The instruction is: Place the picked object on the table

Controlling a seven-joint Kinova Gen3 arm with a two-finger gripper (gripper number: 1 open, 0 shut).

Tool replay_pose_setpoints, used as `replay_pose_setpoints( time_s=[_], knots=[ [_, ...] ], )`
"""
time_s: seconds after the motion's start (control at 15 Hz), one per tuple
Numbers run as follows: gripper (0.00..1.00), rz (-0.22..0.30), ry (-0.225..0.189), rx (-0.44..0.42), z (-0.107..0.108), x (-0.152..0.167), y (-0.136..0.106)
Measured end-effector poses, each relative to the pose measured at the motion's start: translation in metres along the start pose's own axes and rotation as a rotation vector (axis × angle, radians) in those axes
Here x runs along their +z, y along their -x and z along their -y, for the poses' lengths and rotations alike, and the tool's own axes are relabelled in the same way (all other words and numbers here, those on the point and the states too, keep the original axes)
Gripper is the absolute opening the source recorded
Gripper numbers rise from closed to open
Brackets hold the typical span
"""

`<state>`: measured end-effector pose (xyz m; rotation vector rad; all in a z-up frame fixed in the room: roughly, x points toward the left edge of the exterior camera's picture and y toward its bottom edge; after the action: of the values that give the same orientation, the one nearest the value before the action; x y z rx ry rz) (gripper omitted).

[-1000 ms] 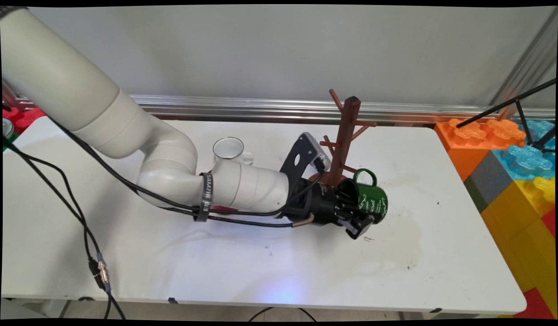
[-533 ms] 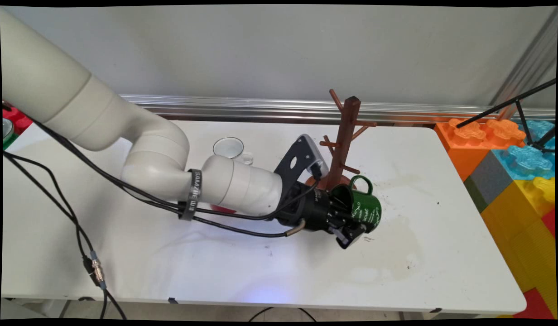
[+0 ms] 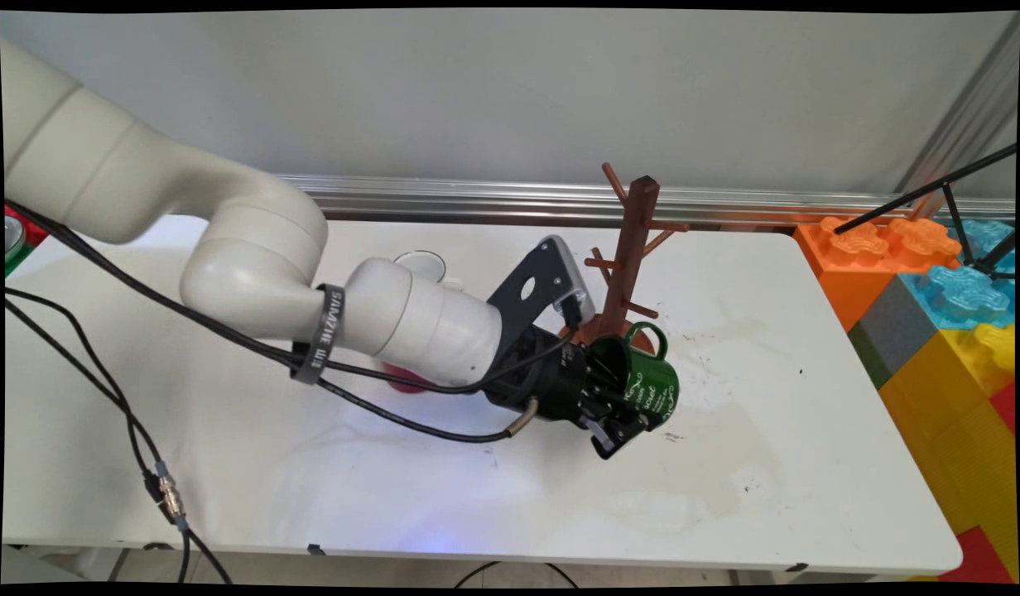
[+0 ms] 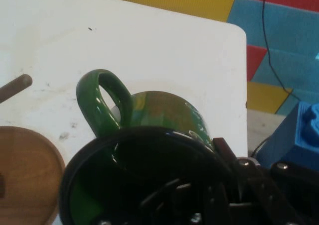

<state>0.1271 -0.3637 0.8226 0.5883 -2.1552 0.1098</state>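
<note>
My gripper (image 3: 619, 412) is shut on the rim of a green mug (image 3: 652, 389) with white lettering, one finger inside it and one outside. I hold the mug on its side, just above the table, its handle (image 3: 649, 338) pointing up toward the brown wooden mug tree (image 3: 630, 248). The tree's round base (image 4: 25, 170) lies right beside the mug. In the hand view the green mug (image 4: 164, 115) fills the lower middle, its dark mouth toward the camera and its handle (image 4: 102, 100) to the upper left.
A white mug stands behind my forearm. Something red (image 3: 404, 379) shows under the arm. Big coloured building blocks (image 3: 932, 306) are stacked past the table's right edge. A pale stain (image 3: 725, 430) marks the table (image 3: 808, 497) right of the mug.
The arm has drawn back to the left, carrying the green mug leftward and a little closer to the mug tree's base. The grip on the mug is unchanged.
</note>
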Motion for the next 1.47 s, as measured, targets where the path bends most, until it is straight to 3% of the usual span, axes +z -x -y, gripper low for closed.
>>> replay_pose_setpoints(
  time_s=[0.53, 0.93, 1.27, 1.47],
  knots=[
    [0.00, 0.083, -0.040, 0.055, -0.001, -0.032, -0.019],
    [0.00, 0.199, -0.024, 0.138, -0.006, -0.073, -0.031],
    [0.00, 0.344, -0.004, 0.256, -0.013, -0.118, -0.031],
    [0.00, 0.445, -0.032, 0.295, -0.009, -0.141, -0.020]
  ],
)
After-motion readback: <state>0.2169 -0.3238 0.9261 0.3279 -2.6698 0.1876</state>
